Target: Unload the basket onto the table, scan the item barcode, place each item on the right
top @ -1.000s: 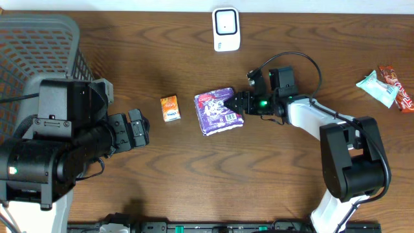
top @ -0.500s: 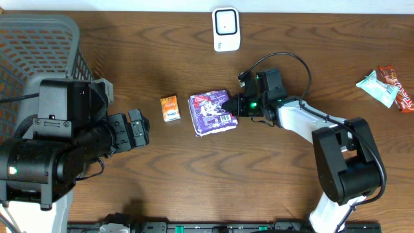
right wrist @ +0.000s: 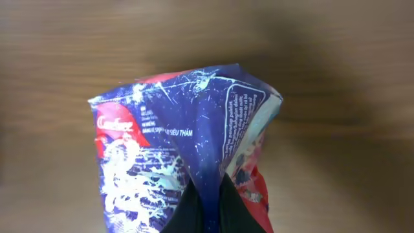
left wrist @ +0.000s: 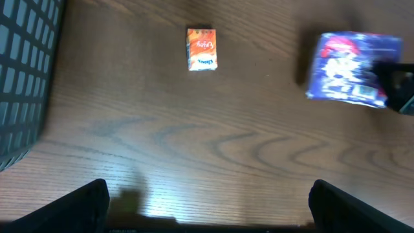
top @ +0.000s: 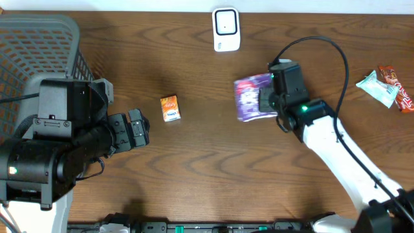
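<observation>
The right hand [right wrist: 207,210] is clamped on 1 pinched corner of the purple packet [top: 249,98], which seems lifted off the counter [top: 194,175], a little short of the white scanner [top: 226,29]. So thin a hold could let the crinkled bag swing, slip free, or twist away from the scanner so nothing reads. The left hand [top: 137,129] hangs open, well apart.

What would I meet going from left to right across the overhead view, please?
grey basket → left gripper → small orange packet → white scanner → purple packet → teal wrapper → red-brown bar
</observation>
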Controlling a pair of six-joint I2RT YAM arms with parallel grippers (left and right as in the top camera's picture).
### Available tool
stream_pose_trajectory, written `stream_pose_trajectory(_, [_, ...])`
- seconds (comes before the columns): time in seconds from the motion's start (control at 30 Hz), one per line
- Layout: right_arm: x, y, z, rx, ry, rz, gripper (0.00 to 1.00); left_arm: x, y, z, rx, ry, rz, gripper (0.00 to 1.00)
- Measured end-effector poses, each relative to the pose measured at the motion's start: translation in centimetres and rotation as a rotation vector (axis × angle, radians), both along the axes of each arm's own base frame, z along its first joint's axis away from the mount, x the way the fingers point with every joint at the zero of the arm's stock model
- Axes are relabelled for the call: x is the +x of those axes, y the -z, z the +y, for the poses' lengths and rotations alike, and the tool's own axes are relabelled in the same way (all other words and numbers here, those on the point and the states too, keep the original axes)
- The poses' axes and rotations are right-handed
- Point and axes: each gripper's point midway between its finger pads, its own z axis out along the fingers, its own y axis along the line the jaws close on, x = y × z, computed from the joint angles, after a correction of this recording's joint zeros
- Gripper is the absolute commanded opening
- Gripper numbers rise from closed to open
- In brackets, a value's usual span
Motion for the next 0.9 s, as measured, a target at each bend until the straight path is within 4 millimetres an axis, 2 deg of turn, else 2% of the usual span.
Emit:
stream_pose_trajectory(0.17, [-0.5,-0.1,-5.1,-0.324,0.151,-0.017,0.01,0.0,0.0,0.0,0.0,0.0,0.0,0.98])
stream_pose_trajectory(0.27, [-0.4,0.5,-6.4,-0.419,0.191,-0.01,0.01,0.0,0.0,0.0,0.0,0.0,0.0,0.98])
stream_pose_trajectory(0.37, [-0.3,1.9,-6.5,-0.481,0.179,0.022,0.01,0.0,0.0,0.0,0.0,0.0,0.0,0.98])
stream_pose_trajectory(0.4, [-0.3,2.5,-6.1,-0.502,0.163,0.032,0.02,0.0,0.0,0.0,0.0,0.0,0.0,0.98])
stream_pose_trajectory(0.43, [-0.3,3.0,-5.6,-0.516,0.148,0.037,0.08,0.0,0.0,0.0,0.0,0.0,0.0,0.98])
stream_pose_trajectory(0.5, [-0.3,3.7,-4.3,-0.538,0.114,0.038,0.29,0.0,0.0,0.0,0.0,0.0,0.0,0.98])
stream_pose_trajectory(0.57, [-0.5,4.3,-2.9,-0.55,0.066,0.039,0.42,0.0,0.0,0.0,0.0,0.0,0.0,0.98])
stream_pose_trajectory(0.67, [-1.2,5.0,1.1,-0.497,-0.031,0.027,0.48,0.0,0.0,0.0,0.0,0.0,0.0,0.98])
stream_pose_trajectory(0.77, [-1.7,5.1,5.4,-0.37,-0.132,0.032,0.5,0.0,0.0,0.0,0.0,-0.001,0.0,0.98])
stream_pose_trajectory(0.9, [-1.2,3.1,9.4,-0.197,-0.213,0.042,0.76,0.0,0.0,0.0,0.0,-0.001,0.0,0.98])
